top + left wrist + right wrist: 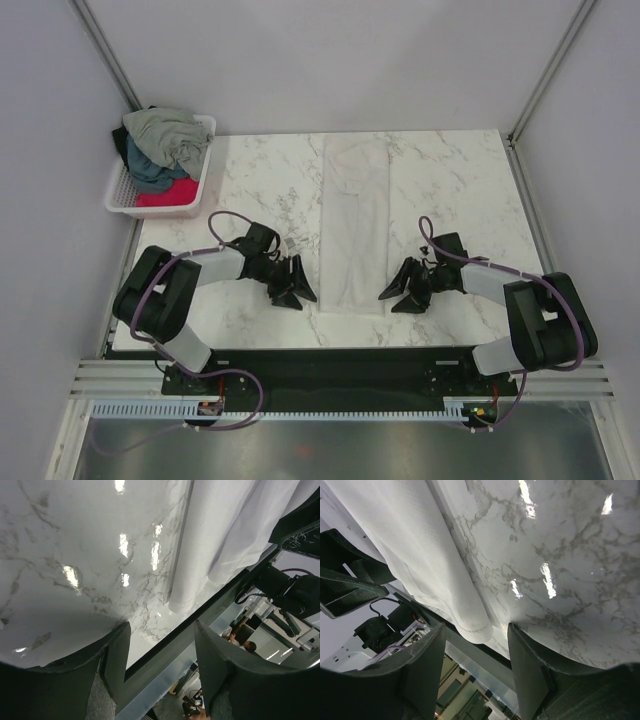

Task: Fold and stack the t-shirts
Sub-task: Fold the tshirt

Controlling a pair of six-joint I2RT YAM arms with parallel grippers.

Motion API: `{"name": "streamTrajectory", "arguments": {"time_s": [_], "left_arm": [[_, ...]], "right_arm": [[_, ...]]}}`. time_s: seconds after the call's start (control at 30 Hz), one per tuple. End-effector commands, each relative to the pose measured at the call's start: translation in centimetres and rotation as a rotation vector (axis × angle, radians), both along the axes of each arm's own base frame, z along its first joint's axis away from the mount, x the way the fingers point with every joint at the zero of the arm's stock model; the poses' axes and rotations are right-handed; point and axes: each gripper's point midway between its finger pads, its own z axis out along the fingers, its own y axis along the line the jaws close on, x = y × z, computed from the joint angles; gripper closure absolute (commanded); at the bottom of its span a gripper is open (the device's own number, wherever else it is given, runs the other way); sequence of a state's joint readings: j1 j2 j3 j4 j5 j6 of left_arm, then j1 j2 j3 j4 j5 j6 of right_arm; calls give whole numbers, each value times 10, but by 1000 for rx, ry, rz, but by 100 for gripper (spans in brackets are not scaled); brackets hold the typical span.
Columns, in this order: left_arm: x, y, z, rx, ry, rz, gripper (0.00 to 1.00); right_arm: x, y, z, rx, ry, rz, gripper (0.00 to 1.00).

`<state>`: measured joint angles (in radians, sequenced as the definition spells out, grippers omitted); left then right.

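Observation:
A white t-shirt (pixel 356 224) lies folded into a long narrow strip down the middle of the marble table; it also shows in the left wrist view (pixel 220 535) and in the right wrist view (pixel 415 545). My left gripper (pixel 297 291) is open and empty, just left of the strip's near end. My right gripper (pixel 398 293) is open and empty, just right of that near end. The strip's near hem corner (pixel 475 625) lies between the right fingers' line of sight. Grey-green (pixel 165 130), dark teal (pixel 150 170) and red-pink (pixel 168 193) shirts sit heaped in the basket.
A white lattice basket (pixel 205 165) stands at the table's far left corner. The table's near edge (pixel 300 345) runs close behind both grippers. Grey walls enclose the left, right and back.

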<state>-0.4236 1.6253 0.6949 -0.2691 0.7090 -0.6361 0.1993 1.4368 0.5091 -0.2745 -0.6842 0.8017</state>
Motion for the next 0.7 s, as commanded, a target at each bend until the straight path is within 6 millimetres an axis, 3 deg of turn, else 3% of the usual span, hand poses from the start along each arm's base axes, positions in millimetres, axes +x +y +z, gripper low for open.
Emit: {"name": "streamTrajectory", "arguments": {"time_s": [0.0, 0.4, 0.53, 0.67], "left_arm": [[9, -12, 1, -1, -34, 2, 38], [7, -33, -8, 6, -18, -53, 40], [6, -41, -9, -1, -15, -76, 45], [2, -47, -10, -12, -8, -91, 54]], "right_arm": [[-2, 2, -5, -8, 7, -2, 39], [-3, 6, -12, -19, 20, 15, 41], [-2, 7, -11, -14, 18, 12, 43], [-4, 8, -13, -8, 21, 18, 51]]}}
